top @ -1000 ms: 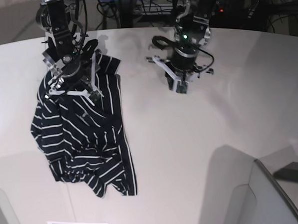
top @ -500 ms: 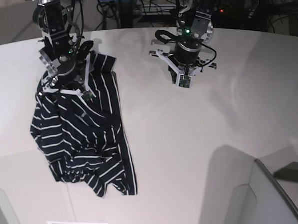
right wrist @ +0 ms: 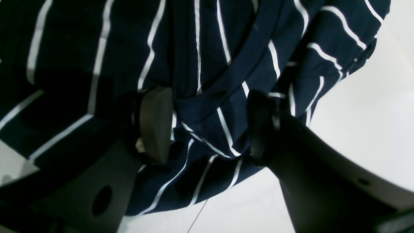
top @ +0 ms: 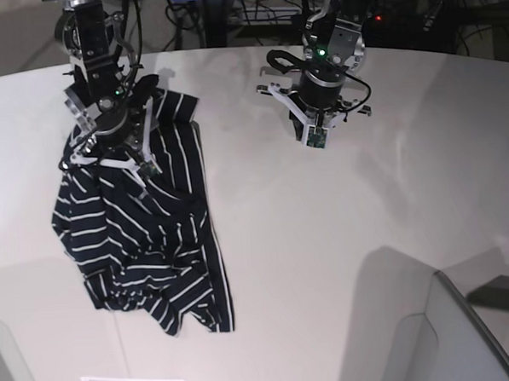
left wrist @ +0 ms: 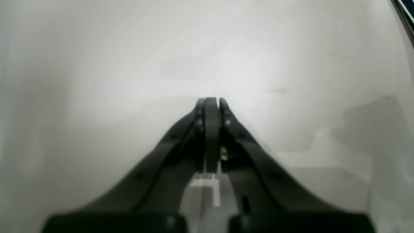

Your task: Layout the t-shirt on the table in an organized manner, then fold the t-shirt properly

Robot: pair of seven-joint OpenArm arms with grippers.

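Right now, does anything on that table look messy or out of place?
Yes. The t-shirt lies crumpled in a bunched heap on the table instead of spread flat, with folds piled over each other. The right gripper has its jaws apart around a ridge of the cloth. The left gripper is shut over bare table, holding nothing.

The t-shirt (top: 142, 239) is soft cloth, matt dark navy with thin white stripes, and it lies in loose wrinkles. Between the fingers of the right gripper (right wrist: 207, 129) a thicker hem band (right wrist: 226, 81) of the same cloth shows a neat stitched edge. The finger pad (right wrist: 155, 124) looks like matt grey rubber or plastic. The left gripper (left wrist: 212, 103) looks like smooth black plastic with a dull shine. Below it, the table (top: 344, 263) is smooth, off-white, slightly glossy.
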